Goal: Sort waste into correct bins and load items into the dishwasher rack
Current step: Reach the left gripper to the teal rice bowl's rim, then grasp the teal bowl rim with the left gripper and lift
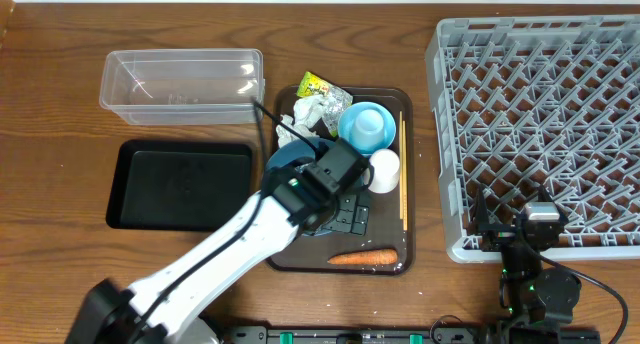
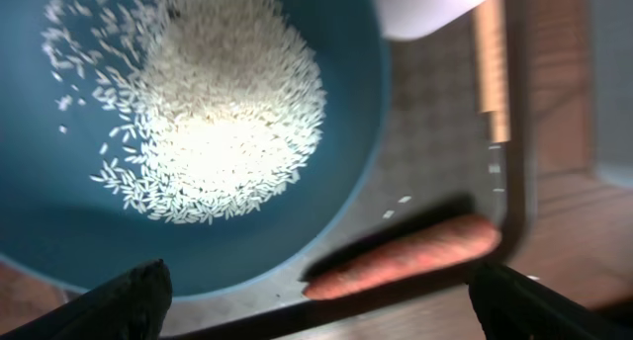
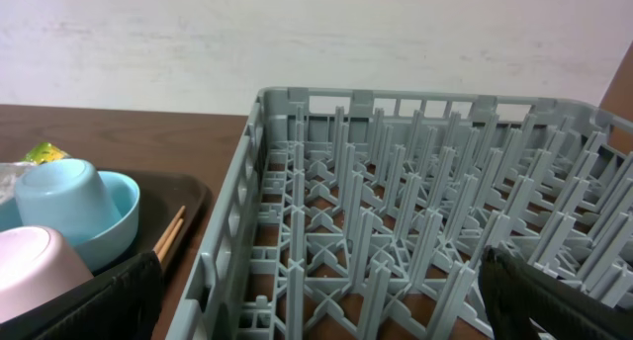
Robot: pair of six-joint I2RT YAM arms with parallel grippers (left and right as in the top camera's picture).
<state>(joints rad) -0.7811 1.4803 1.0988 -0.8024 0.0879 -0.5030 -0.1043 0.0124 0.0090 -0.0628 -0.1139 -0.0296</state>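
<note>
The big dark-blue bowl (image 2: 326, 182) holds a heap of white rice (image 2: 213, 113); in the overhead view my left arm hides most of the bowl (image 1: 283, 156). My left gripper (image 1: 348, 216) (image 2: 316, 320) is open and empty over the bowl's near rim and the orange carrot (image 1: 362, 255) (image 2: 406, 256). The light-blue bowl (image 1: 352, 134) (image 3: 117, 221) holds an upturned pale cup (image 3: 57, 197). A white cup (image 1: 384, 169), chopsticks (image 1: 403, 174), tissues (image 1: 312, 112) and the wrapper (image 1: 315, 86) lie nearby. My right gripper (image 1: 512, 229) (image 3: 316, 300) is open over the grey rack's (image 1: 540, 114) (image 3: 396, 202) front edge.
All these things lie on a dark brown serving tray (image 1: 395, 264). The clear tub (image 1: 180, 84) stands at the back left and the black tray (image 1: 180, 184) in front of it; both look empty. The rack fills the right side of the table.
</note>
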